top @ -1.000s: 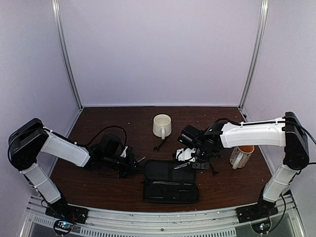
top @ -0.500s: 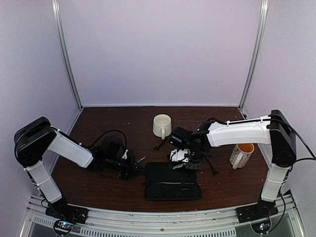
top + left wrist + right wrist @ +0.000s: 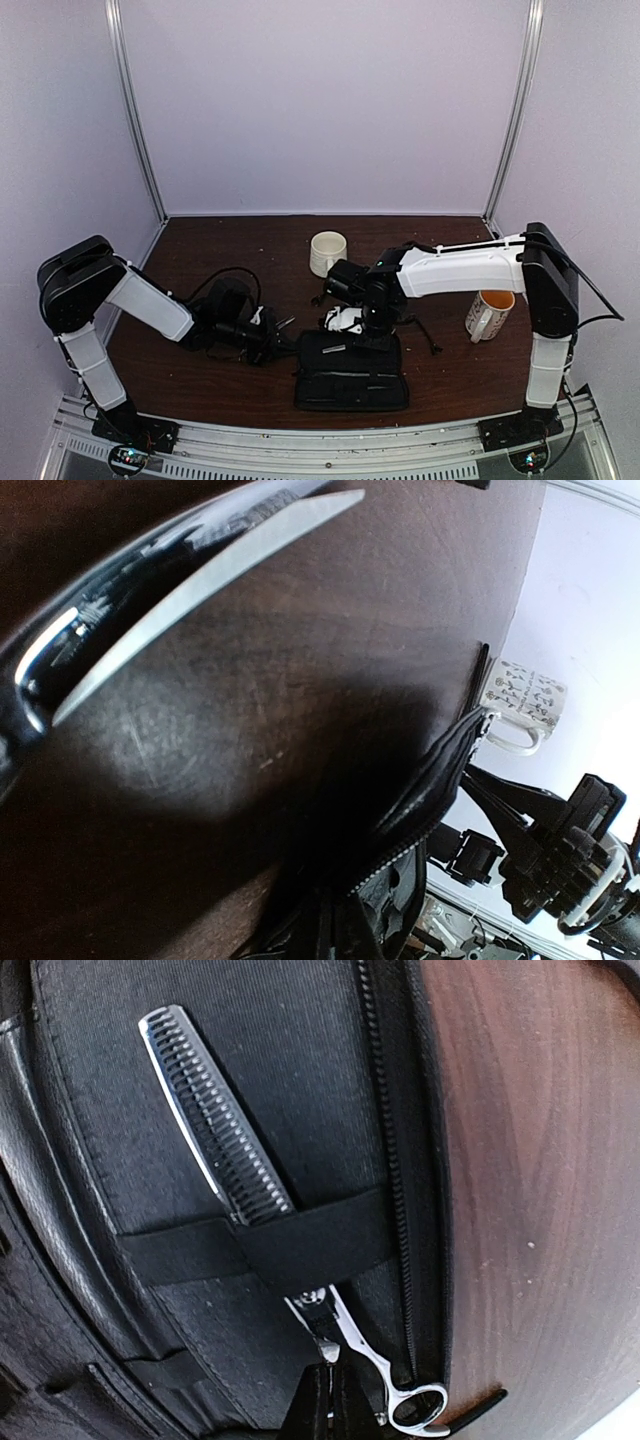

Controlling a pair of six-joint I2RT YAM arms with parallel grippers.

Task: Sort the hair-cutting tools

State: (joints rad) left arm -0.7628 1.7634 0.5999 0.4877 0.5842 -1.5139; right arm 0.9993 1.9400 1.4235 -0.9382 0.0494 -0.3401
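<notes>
Reference object: black case point(image 3: 350, 385), lying open and flat on the table point(image 3: 220, 385).

Item 1: toothed scissors point(image 3: 215, 1120) are seen inside the case. They are laid on the fabric lining and tucked under an elastic strap point(image 3: 290, 1250). The blades are on one side of the strap. The finger ring point(image 3: 420, 1410) is on the other side, just beside the case's zip edge.

Right gripper point(image 3: 325, 1405): positioned over the case's far edge with jaws closed. The tips are at the shank of the toothed scissors. Whether the shank is pinched cannot be told.

Item 2: plain-bladed scissors point(image 3: 210, 585) lie on the table off the case's left edge. The blade tip is pointed toward the case.

Left gripper point(image 3: 268, 335): set low over the table to the left of the case, with jaws clear of the plain-bladed scissors.

Item 3: 1 black hair clip point(image 3: 322, 296) is noted on the table beyond the case's far edge, between the case and a white mug point(image 3: 328, 252).

A yellow-lined mug point(image 3: 488, 315) is placed to the right of the case, well apart from it.
</notes>
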